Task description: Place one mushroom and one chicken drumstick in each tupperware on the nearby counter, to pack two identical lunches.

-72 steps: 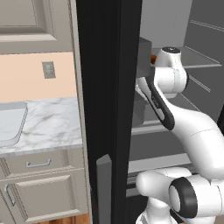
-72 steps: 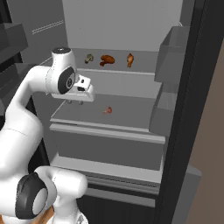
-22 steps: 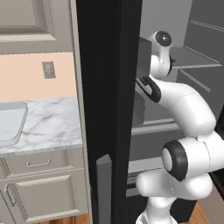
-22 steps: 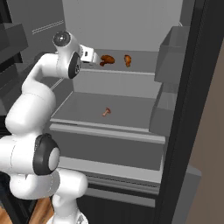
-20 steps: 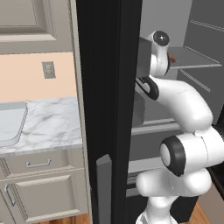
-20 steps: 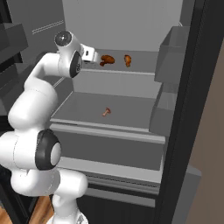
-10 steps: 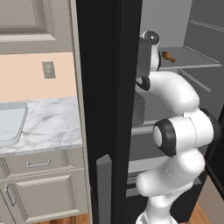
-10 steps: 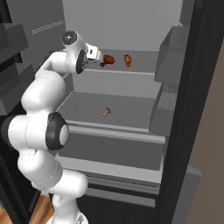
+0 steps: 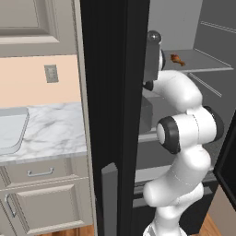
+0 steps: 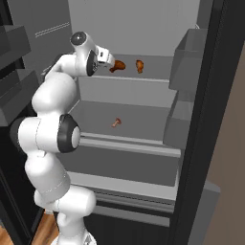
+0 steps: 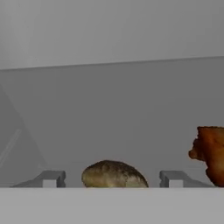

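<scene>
I see my gripper (image 11: 113,178) spread wide around a brownish lump, maybe the mushroom (image 11: 113,175), on the fridge shelf (image 11: 109,118). A chicken drumstick (image 11: 211,153) lies right of it.

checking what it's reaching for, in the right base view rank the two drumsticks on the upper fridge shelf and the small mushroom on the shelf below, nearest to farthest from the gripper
1. Left drumstick, upper shelf, just right of the gripper.
2. Right drumstick, same shelf, further right.
3. Small mushroom, on the shelf below.
</scene>
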{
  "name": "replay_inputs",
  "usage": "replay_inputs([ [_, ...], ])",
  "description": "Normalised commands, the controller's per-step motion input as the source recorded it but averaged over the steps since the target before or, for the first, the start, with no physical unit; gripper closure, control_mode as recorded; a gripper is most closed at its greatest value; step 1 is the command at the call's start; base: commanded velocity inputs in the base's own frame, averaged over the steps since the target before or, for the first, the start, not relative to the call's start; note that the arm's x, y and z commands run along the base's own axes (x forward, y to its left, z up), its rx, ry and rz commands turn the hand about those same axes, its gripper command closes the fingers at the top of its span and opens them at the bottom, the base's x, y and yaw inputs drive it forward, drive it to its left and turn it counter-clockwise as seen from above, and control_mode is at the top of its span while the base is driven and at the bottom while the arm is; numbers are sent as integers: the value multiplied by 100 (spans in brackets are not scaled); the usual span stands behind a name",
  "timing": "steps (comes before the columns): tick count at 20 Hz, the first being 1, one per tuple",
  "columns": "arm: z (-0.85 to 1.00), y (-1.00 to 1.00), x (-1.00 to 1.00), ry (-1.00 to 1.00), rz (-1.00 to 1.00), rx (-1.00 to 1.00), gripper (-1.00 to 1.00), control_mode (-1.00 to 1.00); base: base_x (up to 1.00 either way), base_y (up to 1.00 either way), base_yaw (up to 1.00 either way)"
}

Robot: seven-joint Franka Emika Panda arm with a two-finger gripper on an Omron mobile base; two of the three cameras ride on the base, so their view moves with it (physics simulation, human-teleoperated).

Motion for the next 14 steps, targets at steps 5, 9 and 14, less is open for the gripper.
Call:
replay_inputs([
  [5, -49, 1, -18, 10, -11, 0, 100, -100, 0, 0, 0],
  [9, -3, 0, -9, 0, 0, 0, 100, -100, 0, 0, 0],
  [14, -4, -13, -97, -11, 5, 0, 100, -100, 0, 0, 0],
])
